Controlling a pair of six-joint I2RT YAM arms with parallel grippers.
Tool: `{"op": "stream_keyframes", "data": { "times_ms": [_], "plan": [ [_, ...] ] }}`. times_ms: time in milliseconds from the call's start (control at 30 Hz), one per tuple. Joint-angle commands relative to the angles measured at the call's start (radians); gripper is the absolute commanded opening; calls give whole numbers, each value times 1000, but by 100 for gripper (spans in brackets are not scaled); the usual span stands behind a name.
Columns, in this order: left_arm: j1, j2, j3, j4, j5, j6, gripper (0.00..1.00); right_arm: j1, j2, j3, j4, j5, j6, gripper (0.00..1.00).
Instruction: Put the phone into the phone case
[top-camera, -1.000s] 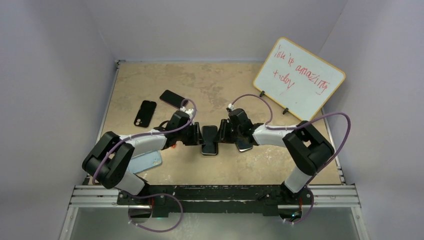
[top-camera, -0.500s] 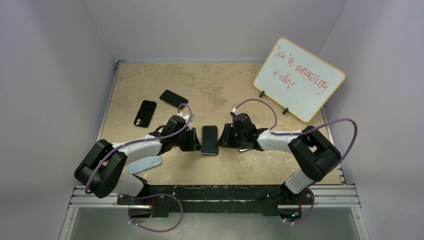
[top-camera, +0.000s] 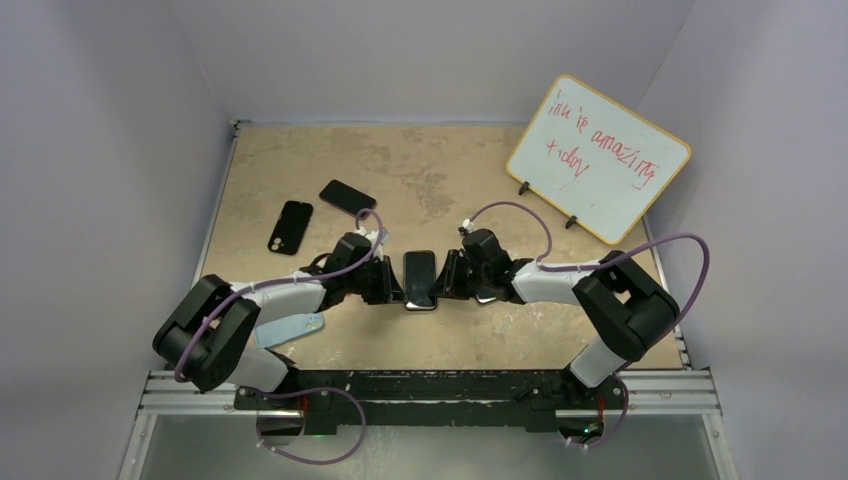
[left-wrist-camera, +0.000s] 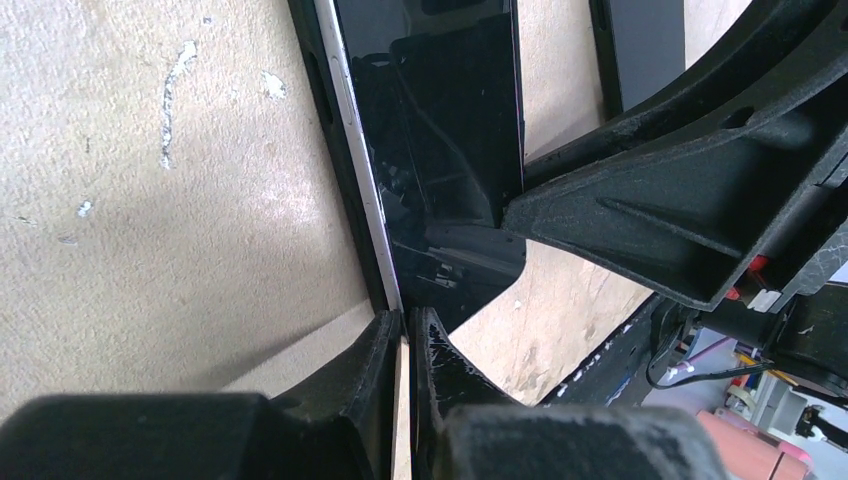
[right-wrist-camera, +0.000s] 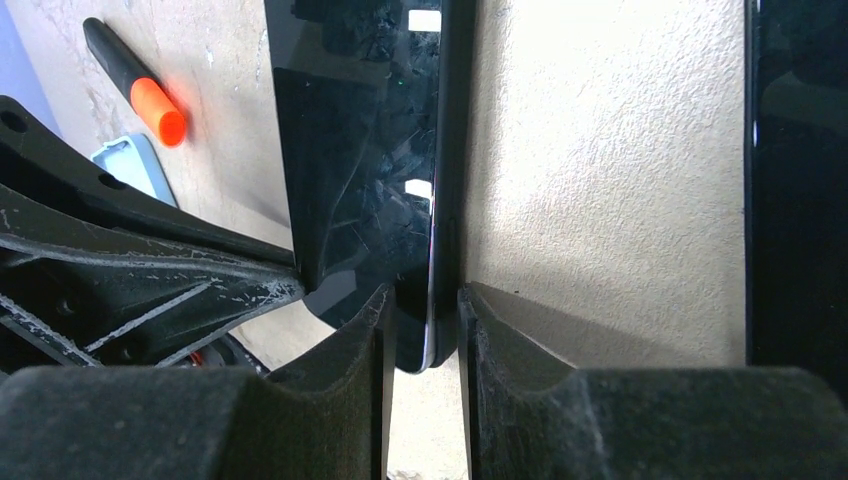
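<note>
A black phone (top-camera: 420, 280) lies at the table's near middle, between my two grippers. Its glossy screen (left-wrist-camera: 440, 130) has a silver edge with a dark rim outside it, which looks like the black phone case (left-wrist-camera: 340, 150) around it. My left gripper (top-camera: 392, 284) is shut, its tips (left-wrist-camera: 407, 318) butting against the phone's left edge with only a sliver of table between them. On the other side my right gripper (top-camera: 450, 280) is partly open around the phone's right edge (right-wrist-camera: 440, 200), one finger on the screen side and one behind the rim (right-wrist-camera: 425, 300).
A second dark phone (top-camera: 488, 295) lies under the right wrist. At the back left are a black case (top-camera: 291, 226) and another black phone (top-camera: 347, 195). A light blue case (top-camera: 290, 328) and an orange-tipped marker (right-wrist-camera: 135, 85) lie by the left arm. A whiteboard (top-camera: 598, 155) stands back right.
The left jaws have closed almost fully against the phone's edge. The right jaws have narrowed onto the other edge. Both arms have shifted a little; the phone has hardly moved.
</note>
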Motion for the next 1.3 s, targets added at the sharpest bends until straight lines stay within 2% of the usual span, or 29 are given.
{"op": "stream_keyframes", "data": {
  "times_ms": [0, 100, 200, 300, 500, 567, 833, 1267],
  "plan": [
    [-12, -26, 21, 29, -28, -4, 13, 9, 2, 6, -24, 22, -9, 28],
    [25, -45, 41, -18, -40, 26, 20, 9, -10, 5, -32, 38, -12, 36],
    [89, -47, 46, -14, -5, 33, 22, 9, -21, -1, -24, 54, -9, 41],
    [102, -29, 81, -34, -14, 65, 23, 7, -13, 2, -1, 57, -8, 45],
    [103, 42, 89, -3, 30, 80, 24, 7, 29, 7, 51, 53, 17, 49],
    [103, 51, 73, 16, 37, 75, 21, 9, 39, -1, 86, 31, 35, 49],
    [102, 67, 48, 29, 58, 84, 13, 4, -6, -79, 331, -55, 120, 50],
    [102, 19, -26, 34, 64, 86, 11, 0, 30, -182, 691, -137, 241, 52]
  ]
}}
